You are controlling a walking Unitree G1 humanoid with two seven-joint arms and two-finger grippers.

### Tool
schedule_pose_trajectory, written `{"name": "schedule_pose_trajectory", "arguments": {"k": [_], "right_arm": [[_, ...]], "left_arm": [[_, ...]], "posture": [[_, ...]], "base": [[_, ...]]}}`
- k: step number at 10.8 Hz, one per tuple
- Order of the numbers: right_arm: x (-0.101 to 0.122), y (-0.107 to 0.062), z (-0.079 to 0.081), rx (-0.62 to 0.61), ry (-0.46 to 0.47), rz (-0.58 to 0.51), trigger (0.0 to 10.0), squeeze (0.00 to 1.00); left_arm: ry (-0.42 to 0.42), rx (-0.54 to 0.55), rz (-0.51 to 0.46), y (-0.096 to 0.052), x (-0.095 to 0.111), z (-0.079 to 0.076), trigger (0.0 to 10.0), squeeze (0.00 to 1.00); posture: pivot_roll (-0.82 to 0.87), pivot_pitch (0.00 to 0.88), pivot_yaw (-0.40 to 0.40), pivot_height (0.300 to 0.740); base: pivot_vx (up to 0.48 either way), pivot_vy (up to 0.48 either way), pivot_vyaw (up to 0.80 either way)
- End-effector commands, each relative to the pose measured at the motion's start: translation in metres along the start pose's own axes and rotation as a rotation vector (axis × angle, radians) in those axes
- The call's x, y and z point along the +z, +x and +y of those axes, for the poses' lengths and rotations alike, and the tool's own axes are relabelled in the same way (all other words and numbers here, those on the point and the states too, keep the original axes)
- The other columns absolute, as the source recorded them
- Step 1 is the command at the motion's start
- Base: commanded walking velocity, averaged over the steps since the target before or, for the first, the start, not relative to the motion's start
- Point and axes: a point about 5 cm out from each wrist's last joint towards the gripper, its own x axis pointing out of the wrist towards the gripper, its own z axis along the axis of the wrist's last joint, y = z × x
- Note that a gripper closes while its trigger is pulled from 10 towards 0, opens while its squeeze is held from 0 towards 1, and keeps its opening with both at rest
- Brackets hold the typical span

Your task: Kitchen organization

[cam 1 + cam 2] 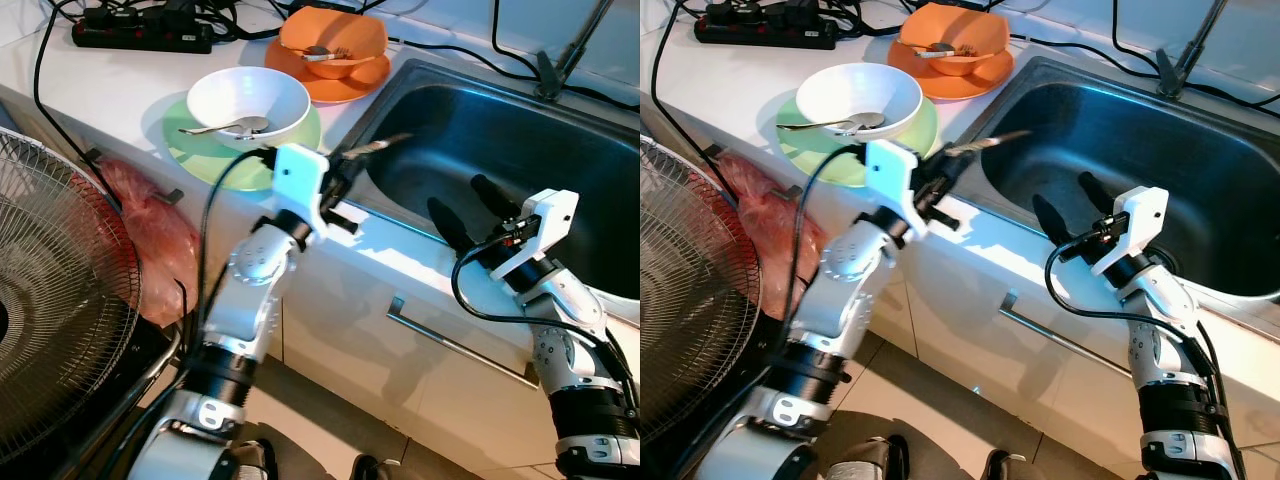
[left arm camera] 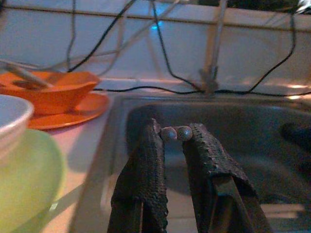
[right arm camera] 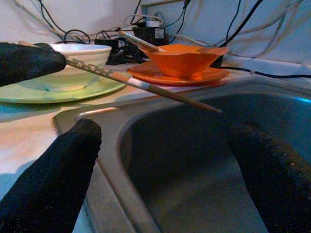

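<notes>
My left gripper (image 1: 347, 168) is shut on a pair of chopsticks (image 1: 381, 146), which point out over the near-left rim of the steel sink (image 1: 520, 150). In the left wrist view the chopsticks' ends (image 2: 176, 133) sit pinched between the two fingers. My right gripper (image 1: 457, 195) hangs open over the sink's front rim with nothing in it; the right wrist view has the chopsticks (image 3: 146, 87) crossing ahead of it. On the counter stand a white bowl (image 1: 248, 100) with a spoon on a green plate (image 1: 195, 150), and an orange bowl (image 1: 335, 40) with cutlery on an orange plate.
A standing fan (image 1: 50, 300) fills the left foreground, with a red plastic bag (image 1: 150, 235) hanging beside the counter. A black power strip (image 1: 140, 35) and cables lie at the counter's back. The faucet (image 1: 562, 55) rises behind the sink. A drawer handle (image 1: 450, 340) runs below.
</notes>
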Motion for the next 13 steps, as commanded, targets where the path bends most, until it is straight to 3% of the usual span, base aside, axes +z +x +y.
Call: {"name": "schedule_pose_trajectory", "arguments": {"k": [1, 2, 5, 8, 10, 13], "right_arm": [[-0.008, -0.011, -0.008, -0.046, -0.007, 0.043, 10.0, 0.00], [-0.008, -0.011, -0.009, -0.049, -0.020, 0.050, 10.0, 0.00], [-0.006, -0.013, -0.009, -0.061, -0.039, 0.050, 10.0, 0.00], [-0.005, -0.020, -0.008, -0.071, -0.053, 0.049, 10.0, 0.00], [-0.005, -0.025, -0.005, -0.067, -0.054, 0.050, 10.0, 0.00], [-0.004, -0.031, -0.004, -0.082, -0.058, 0.054, 10.0, 0.00]], "left_arm": [[-0.041, -0.035, -0.036, 0.009, 0.008, -0.005, 10.0, 0.00], [-0.069, -0.032, -0.049, 0.014, 0.013, -0.004, 10.0, 0.00], [-0.039, -0.028, -0.018, 0.035, 0.022, 0.003, 10.0, 0.00], [-0.063, -0.059, 0.033, 0.065, 0.036, 0.012, 10.0, 0.00], [-0.126, -0.120, 0.133, 0.069, 0.020, 0.003, 10.0, 0.00], [-0.138, -0.163, 0.226, 0.068, -0.004, -0.014, 10.0, 0.00]], "posture": [[0.07, 0.161, -0.032, 0.740], [0.08, 0.163, -0.030, 0.740], [0.07, 0.167, -0.021, 0.740], [0.06, 0.171, -0.001, 0.740], [0.03, 0.174, 0.013, 0.740], [0.01, 0.172, 0.022, 0.740]], "base": [[0.000, 0.000, 0.00], [0.000, 0.000, 0.00], [0.000, 0.000, 0.00], [0.000, 0.000, 0.00], [0.000, 0.000, 0.00], [0.000, 0.000, 0.00]]}}
